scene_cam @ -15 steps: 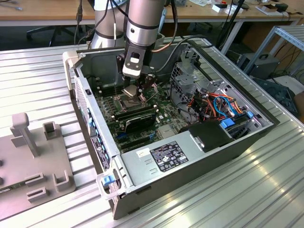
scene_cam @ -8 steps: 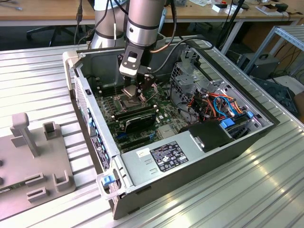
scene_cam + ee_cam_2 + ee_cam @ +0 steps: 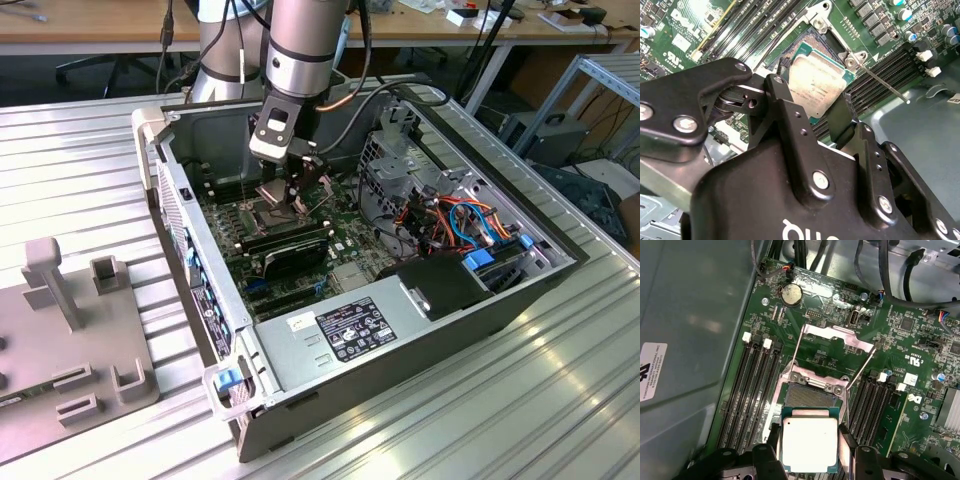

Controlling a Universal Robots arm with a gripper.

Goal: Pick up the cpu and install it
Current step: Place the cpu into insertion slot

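I have the cpu (image 3: 809, 442) clamped by two opposite edges, one of my fingers (image 3: 772, 450) on each side of it, metal top facing up. The pincer (image 3: 810, 440) is open no wider than the chip itself and grips nothing else. In the exterior view the pincer (image 3: 299, 192) sits in the upper middle of the frame, down inside the open computer case (image 3: 185, 215) that lies on the ribbed metal counter (image 3: 80, 150).

In both wrist views the chip hangs just above the motherboard (image 3: 920, 360) and overlaps one edge of the open socket (image 3: 809, 396), not square over it yet. Only a strip of the bare contact field shows beyond it. The load plate (image 3: 837, 337) is swung back on its hinge, and a thin lever (image 3: 861, 367) stands up just beside the socket.

As I judge it, doing this step well means holding the chip level and matching its edges to the socket frame before it touches anything. It should never slide across the contacts. My fingers also need to stay clear of the lever and of the memory slots (image 3: 747, 390) that flank the socket.
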